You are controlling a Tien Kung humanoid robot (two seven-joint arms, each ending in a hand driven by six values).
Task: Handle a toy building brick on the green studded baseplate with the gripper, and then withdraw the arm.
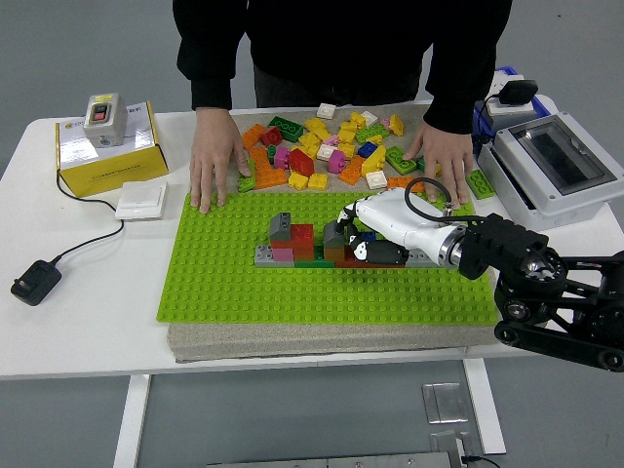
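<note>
- A single head view looks from high on the robot's side, forward and down over the white tabletop point(97, 292).
- Its near edge runs along the bottom; a person point(341, 39) stands at the far side.
- It sits moderately close: the whole green baseplate point(224, 283) fits in.

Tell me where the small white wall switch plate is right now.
In the head view, the small white wall switch plate lies flat on the white table's left side, just in front of the yellow cardboard box and left of the green studded baseplate.

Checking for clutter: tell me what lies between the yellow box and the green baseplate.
In the head view, a white wall switch lies on the table between the yellow box and the green baseplate.
</note>
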